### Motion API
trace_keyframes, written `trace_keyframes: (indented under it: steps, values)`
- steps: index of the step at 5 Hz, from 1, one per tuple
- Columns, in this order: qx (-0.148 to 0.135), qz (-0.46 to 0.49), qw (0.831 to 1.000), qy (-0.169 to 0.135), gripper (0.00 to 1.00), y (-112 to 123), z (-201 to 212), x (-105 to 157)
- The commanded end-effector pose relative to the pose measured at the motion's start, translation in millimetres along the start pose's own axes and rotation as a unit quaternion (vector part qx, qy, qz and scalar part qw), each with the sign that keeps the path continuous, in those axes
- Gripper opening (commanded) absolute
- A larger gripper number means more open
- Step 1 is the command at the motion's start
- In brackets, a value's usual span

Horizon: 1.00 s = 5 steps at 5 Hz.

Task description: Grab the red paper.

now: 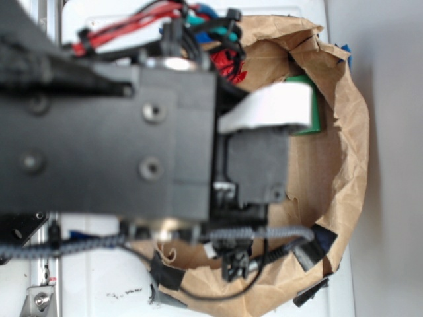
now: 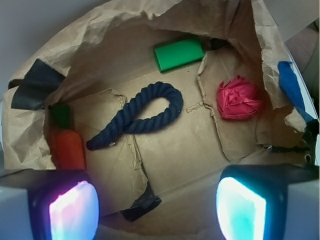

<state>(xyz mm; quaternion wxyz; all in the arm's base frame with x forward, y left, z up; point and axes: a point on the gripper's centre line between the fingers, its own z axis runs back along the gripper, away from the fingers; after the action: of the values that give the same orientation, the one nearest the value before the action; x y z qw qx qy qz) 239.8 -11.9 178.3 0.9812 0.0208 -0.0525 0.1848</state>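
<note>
The gripper was held wide open and empty above the brown paper enclosure, the red paper lying ungrasped beyond its right finger, right of the dark blue rope.

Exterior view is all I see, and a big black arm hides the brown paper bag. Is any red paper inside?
Observer: Yes. The wrist view shows a crumpled bright red paper ball on the floor of the brown paper bag, at right.
Operator: Anything else in there?
Observer: A dark blue rope loop lies mid-floor, apart from the ball.
Operator: Are the jaws holding something?
Observer: No, the jaws stand wide apart, empty, above the floor.
</note>
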Motion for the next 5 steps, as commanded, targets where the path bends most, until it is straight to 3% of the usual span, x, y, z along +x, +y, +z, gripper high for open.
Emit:
trace_keyframes:
  steps: [1,2,3,4,5]
  values:
    - [0.059,0.125,0.989,-0.054,1.00,11,10,23]
    - [0.052,0.251,0.965,-0.057,1.00,16,-1,28]
    - [0.053,0.338,0.935,-0.098,1.00,14,-6,36]
    - [0.059,0.320,0.937,-0.129,1.00,13,-20,50]
    - [0.059,0.320,0.937,-0.129,1.00,13,-20,50]
